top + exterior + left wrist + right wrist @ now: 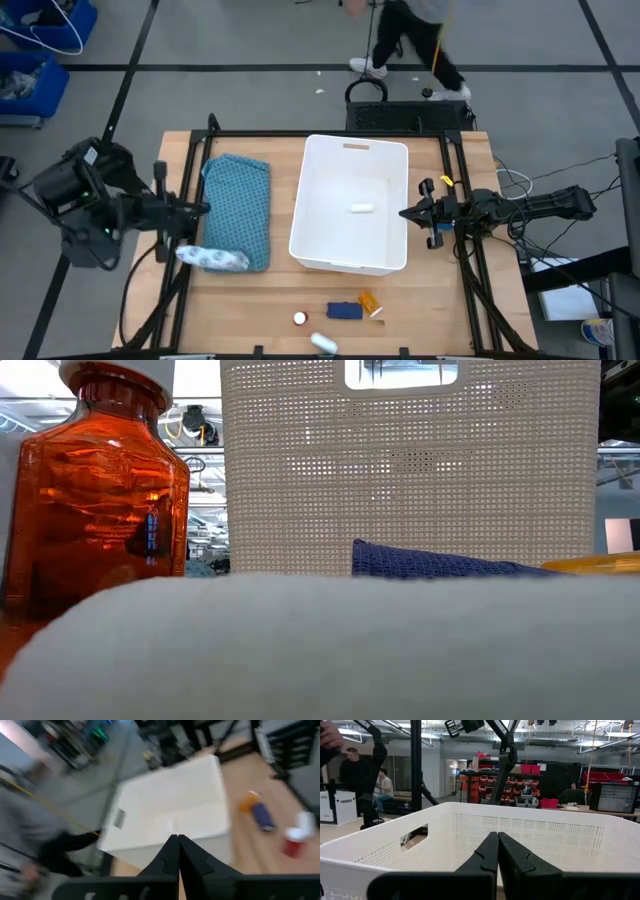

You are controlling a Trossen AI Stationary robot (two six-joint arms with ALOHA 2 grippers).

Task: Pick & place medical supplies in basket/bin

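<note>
Basket (325, 230), white perforated plastic with rounded corners, holds one small white tube (361, 208).

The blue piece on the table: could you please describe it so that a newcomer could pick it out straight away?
Start at the big white tub in the middle of the table, then look to the bare wood on the side away from its handle slot. The blue piece lies there among the small loose items. It is dark blue and blocky, between the red-and-white little bottle and the orange pill bottle.

low view: a pale blurred mass (320, 650) fills the foreground, hiding the table; orange bottle (95, 500) cut at left edge.
</note>
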